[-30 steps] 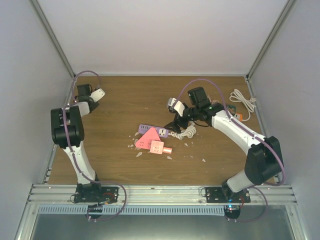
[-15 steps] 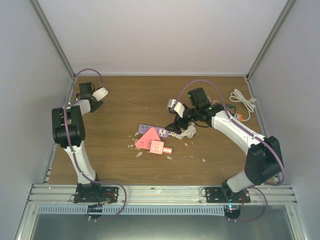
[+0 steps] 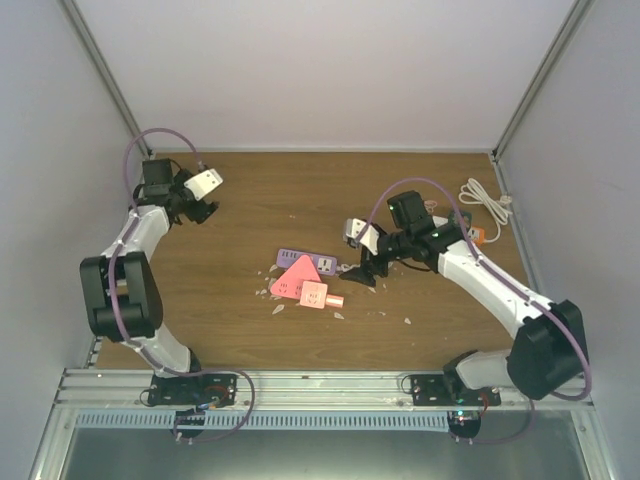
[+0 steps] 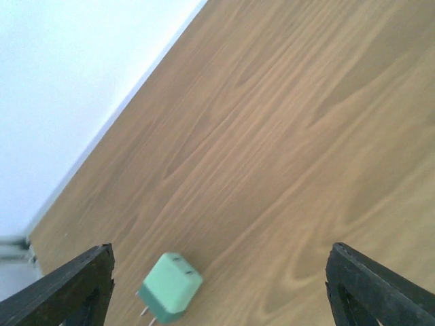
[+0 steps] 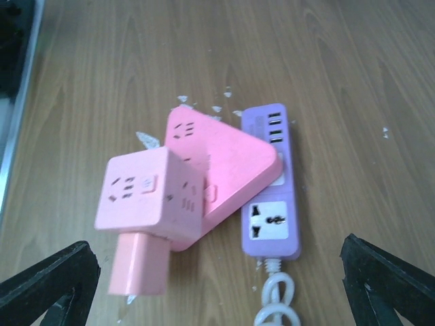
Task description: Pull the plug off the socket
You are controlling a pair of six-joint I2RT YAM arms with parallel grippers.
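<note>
Noted left gripper point(image 4: 219, 261) spread wide at far-left corner, gripping nothing; green plug point(image 4: 170, 286) lying free between its fingers point(image 4: 68, 288). Noted right gripper point(image 5: 217, 248) likewise wide over pink adapters point(image 5: 204, 176) and purple strip point(image 5: 272, 204). Located orange socket point(image 3: 480, 235) far right beside white cord point(image 3: 485, 200).

Even, diffuse white light falls from above. The top view is bright, with short, soft shadows under the arms point(image 3: 480, 270) on the table point(image 3: 250, 330), and the walls point(image 3: 300, 70) are nearly washed out. In the left wrist view the wall blows out to plain white and the green plug point(image 4: 170, 286) is soft (a slight blur). The left fingers point(image 4: 71, 288) and right fingers point(image 5: 51, 285) show as dark, unfocused wedges in the corners. The pink blocks point(image 5: 204, 176) look pale with mild glare, yet fairly sharp.
</note>
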